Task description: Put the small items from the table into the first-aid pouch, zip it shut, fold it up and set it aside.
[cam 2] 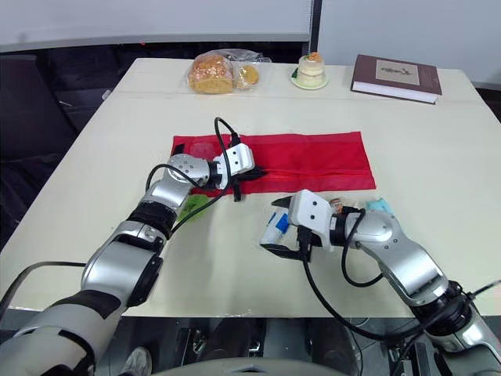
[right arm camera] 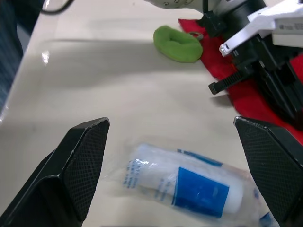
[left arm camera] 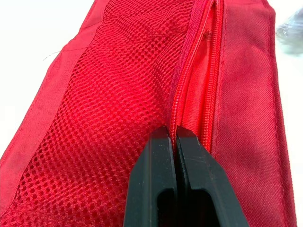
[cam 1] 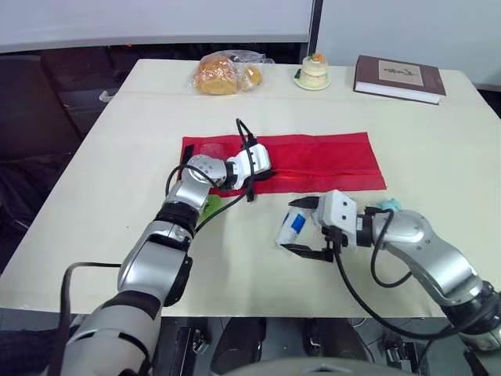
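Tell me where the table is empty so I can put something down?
Bare table lies between the red pouch and the bread bag, cake and book, and left of the pouch. Crowded in front of it: left pincer, right pincer, white packet, green item.

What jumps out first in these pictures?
The red pouch lies flat on the table, the left tool shut on its zipper edge. Nearer the robot, the open right tool straddles a white-and-blue packet. Bread, a cake and a book line the far edge.
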Motion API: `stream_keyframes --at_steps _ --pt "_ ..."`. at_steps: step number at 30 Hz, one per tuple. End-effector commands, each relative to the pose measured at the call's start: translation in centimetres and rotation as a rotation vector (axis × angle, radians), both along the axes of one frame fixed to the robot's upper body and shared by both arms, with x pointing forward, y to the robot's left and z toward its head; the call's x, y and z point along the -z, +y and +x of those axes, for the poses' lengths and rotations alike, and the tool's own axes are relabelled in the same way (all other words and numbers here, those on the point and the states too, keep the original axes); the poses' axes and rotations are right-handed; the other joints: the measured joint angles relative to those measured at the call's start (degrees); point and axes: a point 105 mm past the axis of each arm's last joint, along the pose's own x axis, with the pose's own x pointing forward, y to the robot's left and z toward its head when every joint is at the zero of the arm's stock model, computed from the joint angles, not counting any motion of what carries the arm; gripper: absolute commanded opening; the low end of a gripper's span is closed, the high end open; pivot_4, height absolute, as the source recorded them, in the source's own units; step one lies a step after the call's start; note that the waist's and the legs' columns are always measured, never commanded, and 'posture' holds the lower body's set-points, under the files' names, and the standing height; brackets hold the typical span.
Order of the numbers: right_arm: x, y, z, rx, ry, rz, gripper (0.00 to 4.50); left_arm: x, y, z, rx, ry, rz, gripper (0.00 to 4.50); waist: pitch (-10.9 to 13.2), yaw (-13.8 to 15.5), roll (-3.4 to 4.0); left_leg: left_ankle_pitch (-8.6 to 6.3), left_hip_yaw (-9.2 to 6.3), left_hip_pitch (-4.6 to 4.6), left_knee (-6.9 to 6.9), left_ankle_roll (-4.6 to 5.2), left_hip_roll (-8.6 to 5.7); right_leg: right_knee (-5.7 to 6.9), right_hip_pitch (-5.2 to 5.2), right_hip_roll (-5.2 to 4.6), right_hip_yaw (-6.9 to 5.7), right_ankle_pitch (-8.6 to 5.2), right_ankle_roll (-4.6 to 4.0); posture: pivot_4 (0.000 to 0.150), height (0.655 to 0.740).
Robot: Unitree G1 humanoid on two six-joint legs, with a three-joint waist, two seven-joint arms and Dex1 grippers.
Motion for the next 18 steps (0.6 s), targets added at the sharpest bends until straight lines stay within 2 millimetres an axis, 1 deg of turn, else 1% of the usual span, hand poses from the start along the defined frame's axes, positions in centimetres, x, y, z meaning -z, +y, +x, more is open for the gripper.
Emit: stream_keyframes --at_steps 1,4,8,11,14,18 --pt "-0.8 -0.6 1.0 -0.066 -0.058 -0.091 4.50 -1.1 -0.3 0.0 0.015 -0.030 -0.020 0.05 0.00 0.04 0.00 0.00 0.00 0.00 0.01 0.00 -0.01 0.00 0.00 0.00 0.00 0.00 0.00 0.150 0.7289" --pt "-0.4 -0.9 1.6 -0.154 -0.061 -0.204 4.50 -1.2 -0.5 0.0 0.019 -0.032 -0.019 0.05 0.00 -0.06 0.00 0.00 0.00 0.00 0.01 0.00 -0.01 0.00 -0.01 0.01 0.00 0.00 0.00 0.150 0.7289" --pt "-0.3 -0.8 3.5 -0.246 -0.100 -0.330 4.50 -1.4 -0.8 0.0 0.024 -0.038 -0.022 0.05 0.00 -0.35 0.00 0.01 0.01 0.01 0.01 -0.01 -0.03 0.02 -0.02 0.01 0.00 0.00 0.00 0.150 0.7289" --pt "0.0 -0.7 4.7 -0.304 -0.123 -0.420 4.50 -1.6 -0.6 0.1 0.017 -0.044 -0.022 0.05 0.01 -0.54 0.01 0.02 -0.01 0.00 0.00 -0.03 -0.02 0.03 -0.03 0.01 -0.02 0.00 0.00 0.150 0.7289" --pt "0.4 -0.5 5.7 -0.344 -0.156 -0.486 4.50 -1.6 -0.4 0.2 0.008 -0.049 -0.022 0.05 0.01 -0.55 0.01 0.07 0.01 -0.02 0.00 -0.12 -0.02 0.02 -0.05 -0.02 -0.01 0.00 0.00 0.150 0.7289" --pt "0.7 -0.3 6.2 -0.379 -0.167 -0.510 4.50 -1.7 -0.3 0.2 0.003 -0.052 -0.024 0.05 0.01 -0.69 0.01 0.11 0.01 -0.03 0.00 -0.19 -0.03 0.00 -0.06 -0.04 -0.01 0.00 0.00 0.150 0.7289"
